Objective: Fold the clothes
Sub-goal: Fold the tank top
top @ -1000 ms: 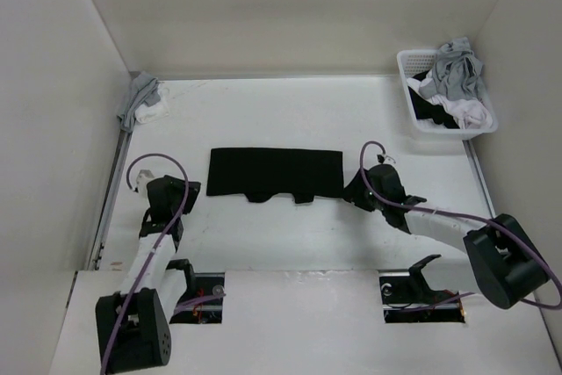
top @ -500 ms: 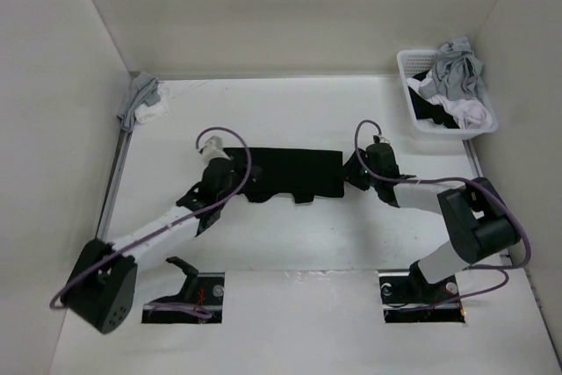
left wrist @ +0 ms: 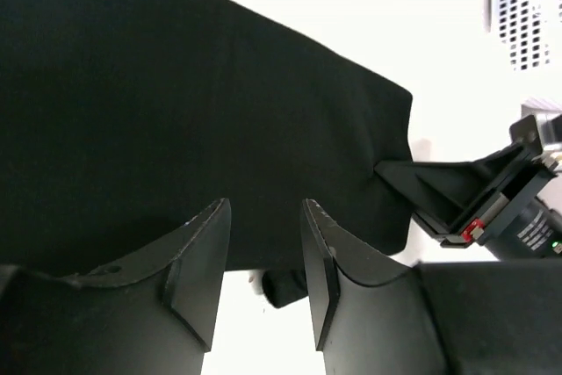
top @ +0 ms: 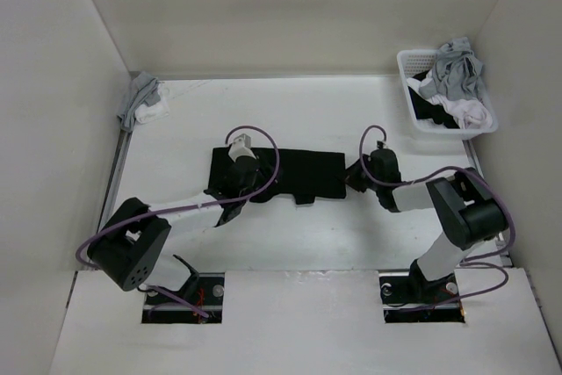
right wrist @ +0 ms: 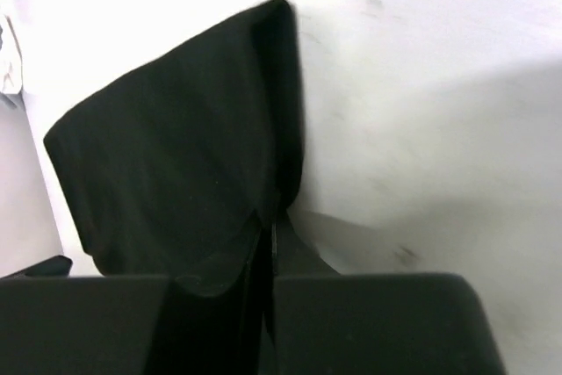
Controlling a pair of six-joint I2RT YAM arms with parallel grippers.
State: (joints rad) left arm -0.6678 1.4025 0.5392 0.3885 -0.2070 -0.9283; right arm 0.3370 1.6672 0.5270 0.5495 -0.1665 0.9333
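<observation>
The black clothes lie flat in a long strip in the middle of the desk. The right fingers pinch its right edge. The left fingers hang open over its near edge. Next, I think, they must grab too, then fold.

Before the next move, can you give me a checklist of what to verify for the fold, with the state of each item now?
1. The right gripper is shut on the right edge of the garment: ok.
2. The left gripper grips the garment: not ok, jaws open over its near edge.
3. The left fingers touch the garment: cannot tell.
4. The garment lies flat as one strip: ok.
5. The basket is apart from both arms: ok.
</observation>
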